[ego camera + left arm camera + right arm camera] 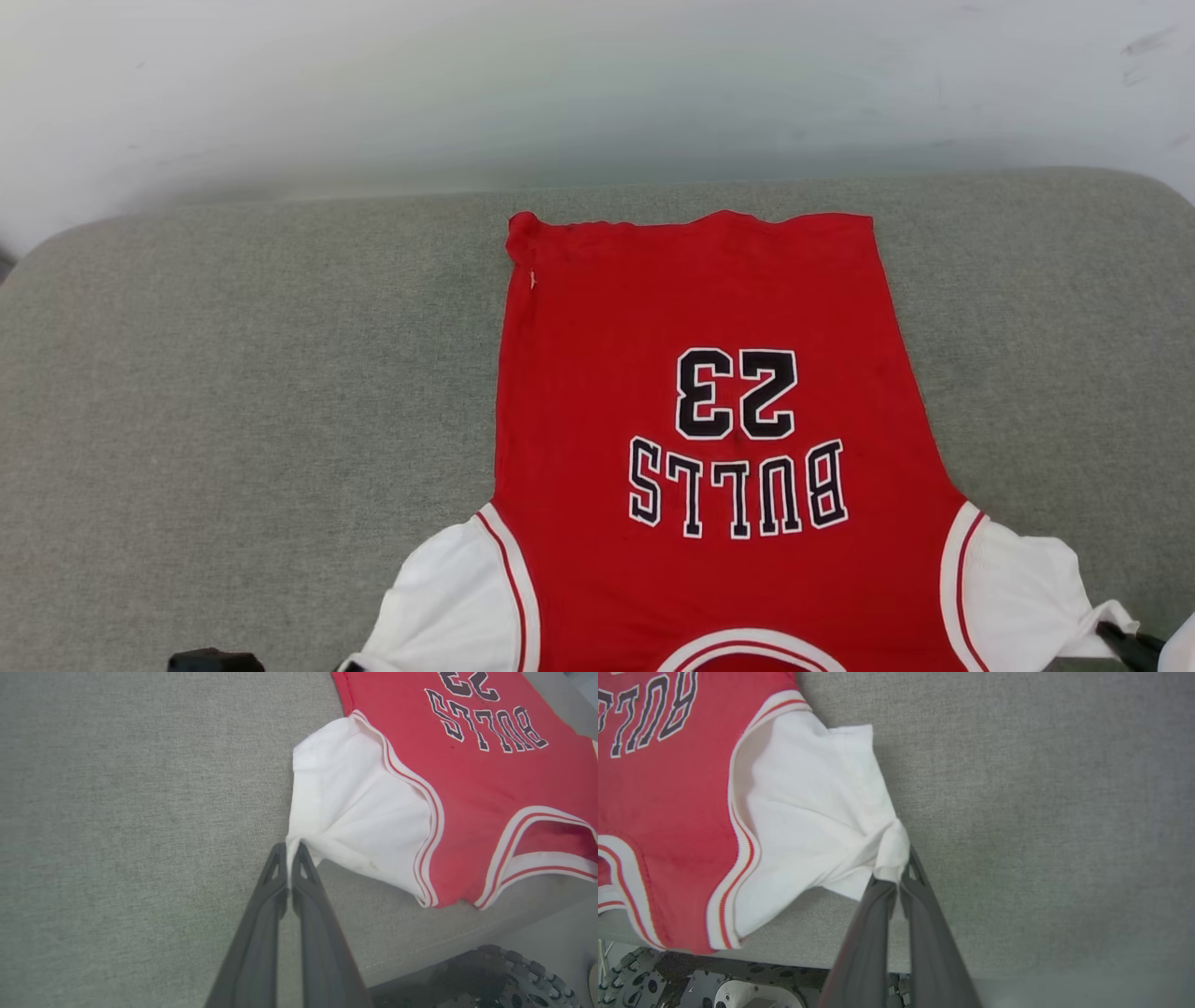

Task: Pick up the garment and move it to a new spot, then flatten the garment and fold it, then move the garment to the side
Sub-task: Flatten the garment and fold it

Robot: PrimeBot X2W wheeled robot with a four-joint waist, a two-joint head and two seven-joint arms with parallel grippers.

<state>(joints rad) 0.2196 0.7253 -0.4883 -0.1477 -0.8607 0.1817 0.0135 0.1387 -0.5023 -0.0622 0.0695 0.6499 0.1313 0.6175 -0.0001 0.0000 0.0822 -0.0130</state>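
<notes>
- Head view: I see the garment (709,308) flat on the grey cushion (233,392), collar cut off below
- Left wrist view: left gripper (289,851) clamped on a white sleeve tip
- Right wrist view: right gripper (896,879) pinching the other sleeve, cloth hiding its tips

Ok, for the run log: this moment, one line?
left gripper: shut on left sleeve; right gripper: shut on right sleeve; garment: spread on cushion

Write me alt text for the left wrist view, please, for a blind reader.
The left gripper, dark fingers closed together, pinches the edge of the white sleeve of the garment, a red jersey lying on a grey fabric cushion. A cable chain on the robot's body shows at lower right.
</notes>
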